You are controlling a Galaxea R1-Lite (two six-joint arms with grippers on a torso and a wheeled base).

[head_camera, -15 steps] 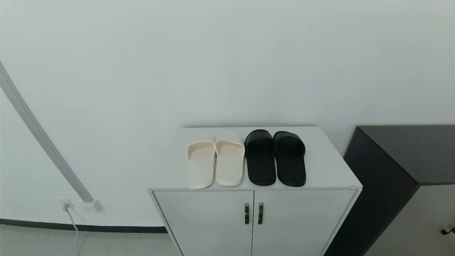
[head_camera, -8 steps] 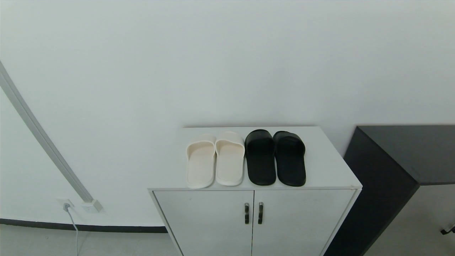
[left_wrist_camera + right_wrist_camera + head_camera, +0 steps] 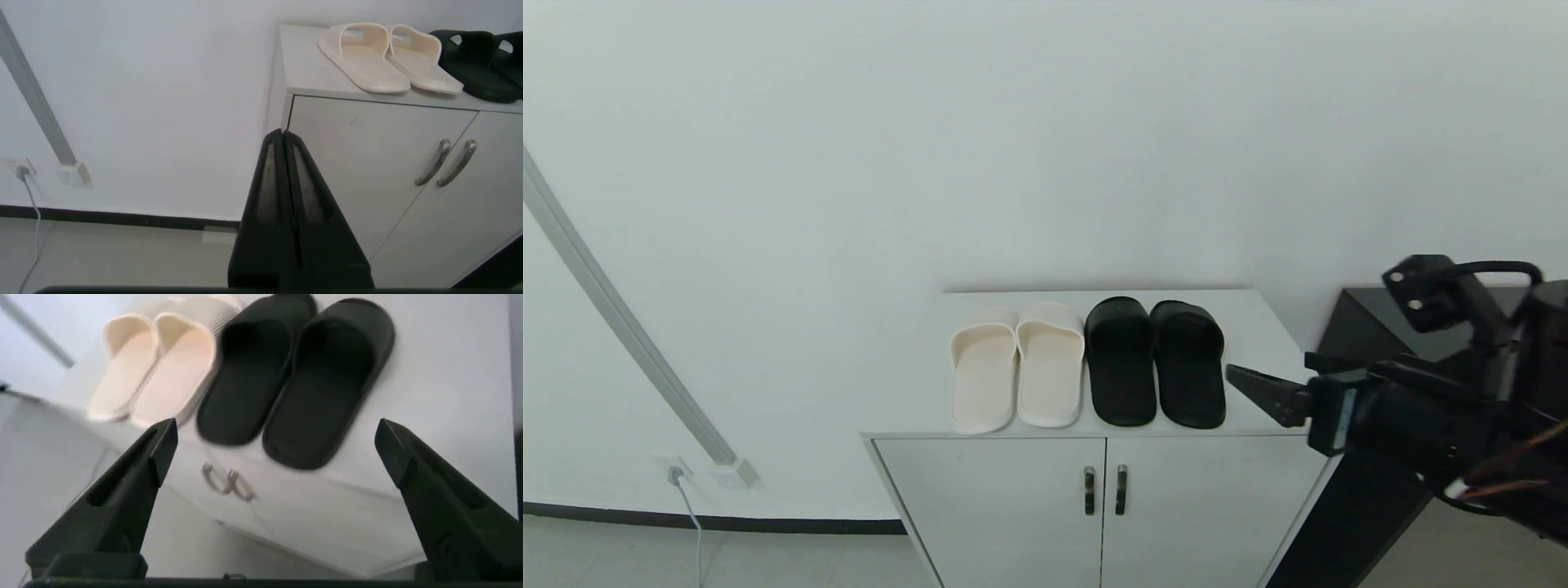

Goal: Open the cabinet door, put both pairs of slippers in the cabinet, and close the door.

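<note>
On top of the white cabinet two pairs of slippers lie side by side, toes to the wall, heels near the front edge. The cream pair is on the left and the black pair on the right, the inner slippers of the two pairs touching or very nearly so. Both cabinet doors are shut. Their two upright handles stand close together at the middle seam. My right pincer is wide open and holds nothing. In the head view it sits over the right front corner of the cabinet top, just beside the outer black slipper and apart from it. From its wrist camera the two fingers frame the whole row of slippers, the black pair nearest. My left pincer is lower down, to the left of the cabinet and well short of it. Its fingers are pressed flat together with nothing between them, pointing at the cabinet's left front corner. A grey strip runs slantwise down the wall on the left to a socket with a cable plugged in. A dark cabinet stands just beside the white one on its right.
</note>
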